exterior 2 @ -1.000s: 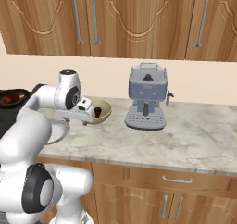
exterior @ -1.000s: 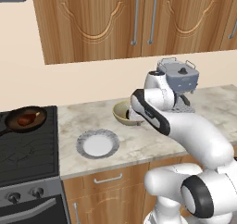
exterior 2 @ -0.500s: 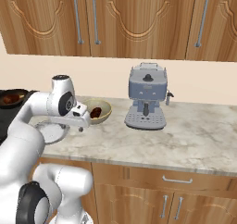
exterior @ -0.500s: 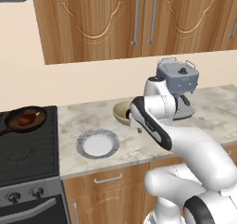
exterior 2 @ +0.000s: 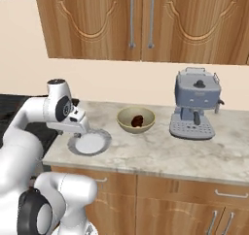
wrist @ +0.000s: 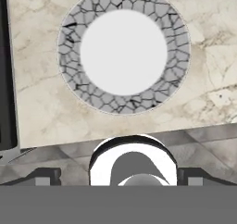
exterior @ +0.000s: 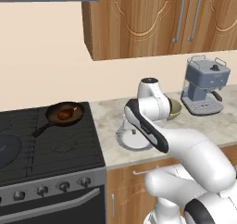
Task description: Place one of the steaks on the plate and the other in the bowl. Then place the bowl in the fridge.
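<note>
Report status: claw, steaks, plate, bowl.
Claw open, empty, above plate. Plate bare. One steak in bowl; other steak in skillet on stove. Nothing in the way.

Open marble counter [exterior 2: 146,149] lies between plate [exterior 2: 90,142] and bowl [exterior 2: 136,120]; the espresso machine [exterior 2: 195,104] crowds the bowl's far side.

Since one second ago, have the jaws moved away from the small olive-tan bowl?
Yes: from the small olive-tan bowl leftward, now over the round white plate.
</note>
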